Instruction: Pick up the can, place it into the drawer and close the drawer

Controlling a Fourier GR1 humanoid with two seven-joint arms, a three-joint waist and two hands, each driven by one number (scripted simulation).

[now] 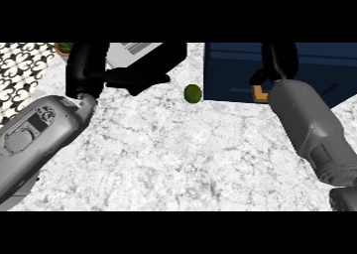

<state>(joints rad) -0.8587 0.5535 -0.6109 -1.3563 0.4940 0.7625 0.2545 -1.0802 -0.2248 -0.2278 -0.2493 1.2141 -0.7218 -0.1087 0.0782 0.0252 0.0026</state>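
Right forearm (313, 134) nearest; right hand (278, 62) over blue drawer (335, 67), grasp unclear, contents hidden; left hand (101, 67) relaxed, empty.

Marbled counter (181, 158) with small green object (192, 93)

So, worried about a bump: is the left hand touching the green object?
Apart: the head view shows marble counter between the left hand and the green object.

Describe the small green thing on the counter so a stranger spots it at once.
Take the pale marbled stone counter top and follow it to its far side, where the dark blue drawer stands. Just left of the drawer's near corner lies a small olive-green oval object, the only small rounded thing there.
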